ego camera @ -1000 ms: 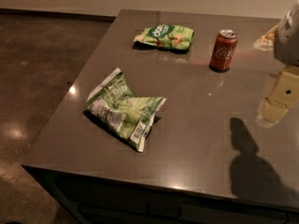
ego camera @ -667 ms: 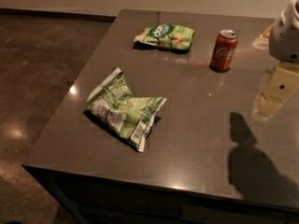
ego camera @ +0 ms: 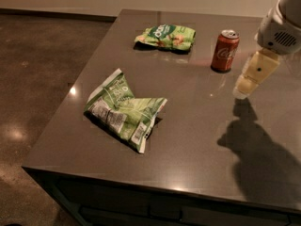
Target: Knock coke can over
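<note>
The red coke can [ego camera: 225, 51] stands upright on the grey table [ego camera: 197, 140], toward the back right. My gripper [ego camera: 251, 76] hangs above the table just to the right of the can and slightly nearer the camera, with a small gap between them. Its cream-coloured finger piece points down toward the table. The white arm housing [ego camera: 282, 25] is above it at the right edge of the view.
A green snack bag [ego camera: 165, 36] lies at the back, left of the can. A larger crumpled green bag [ego camera: 123, 109] lies at the front left. The table's left and front edges drop to a brown floor [ego camera: 33, 79]. The arm's shadow falls at the front right.
The gripper has shifted left, closer to the can. The can and both bags have not moved.
</note>
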Robot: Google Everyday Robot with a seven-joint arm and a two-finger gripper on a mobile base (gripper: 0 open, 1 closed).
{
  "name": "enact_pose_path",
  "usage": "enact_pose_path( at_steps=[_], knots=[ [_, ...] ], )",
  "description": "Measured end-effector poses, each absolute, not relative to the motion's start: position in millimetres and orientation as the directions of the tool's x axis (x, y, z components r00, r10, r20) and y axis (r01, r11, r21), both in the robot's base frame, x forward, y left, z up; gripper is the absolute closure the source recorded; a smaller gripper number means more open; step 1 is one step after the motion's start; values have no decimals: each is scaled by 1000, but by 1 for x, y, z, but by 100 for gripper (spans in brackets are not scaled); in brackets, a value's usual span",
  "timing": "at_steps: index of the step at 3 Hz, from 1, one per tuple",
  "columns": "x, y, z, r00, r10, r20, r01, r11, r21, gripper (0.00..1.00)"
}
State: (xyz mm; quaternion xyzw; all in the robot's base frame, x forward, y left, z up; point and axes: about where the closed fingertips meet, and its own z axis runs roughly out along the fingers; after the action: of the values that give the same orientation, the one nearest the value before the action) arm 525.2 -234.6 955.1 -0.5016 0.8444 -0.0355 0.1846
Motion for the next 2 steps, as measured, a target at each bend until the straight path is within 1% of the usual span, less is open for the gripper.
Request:
enact_pose_path(
  at_steps=[2],
  knots=[
    [581,-238,937,-527,-769,-361,-741,624,-247,0]
  ],
)
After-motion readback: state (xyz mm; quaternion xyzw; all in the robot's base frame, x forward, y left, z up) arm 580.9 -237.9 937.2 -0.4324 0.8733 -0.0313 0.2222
